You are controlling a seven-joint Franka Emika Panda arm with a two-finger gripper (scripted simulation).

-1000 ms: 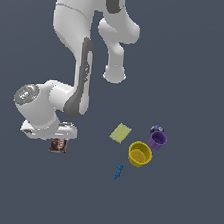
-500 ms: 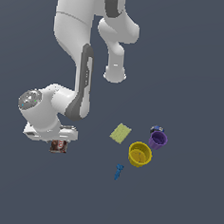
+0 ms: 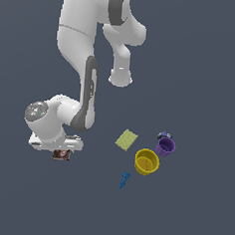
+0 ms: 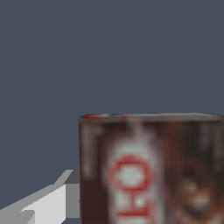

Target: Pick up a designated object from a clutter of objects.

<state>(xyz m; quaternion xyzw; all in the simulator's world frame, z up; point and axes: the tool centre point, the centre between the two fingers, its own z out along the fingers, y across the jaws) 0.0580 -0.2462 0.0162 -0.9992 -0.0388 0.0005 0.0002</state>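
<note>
Cardboard in dark brown and red, the small box [image 3: 61,154] was seen tucked directly beneath the gripper [image 3: 60,152], far out at about eight o'clock in the exterior view. In the wrist view the box [image 4: 151,170] filled the near field, its white-and-red lettering blurred, with one pale finger [image 4: 48,199] lying against its side. The fingers appeared to be around the box but not yet pinched onto it, though the second finger was hidden behind it.

The remaining clutter lay well apart, toward four o'clock of the exterior view's centre: a pale green flat pad [image 3: 126,139], a yellow cup [image 3: 147,162] just beside a purple cup [image 3: 165,147], a tiny dark blue item [image 3: 163,135] touching the purple cup's far rim, and a small blue tool [image 3: 124,179] near the yellow cup.

The step in hand was judged to be closing the fingers on the box. The lift to follow would best be done straight upward, with squeeze pressure kept steady, since a flat smooth box held by its narrow sides could swivel or slide if jerked. No sideways travel toward the cups was needed, so collision risk was judged low.
</note>
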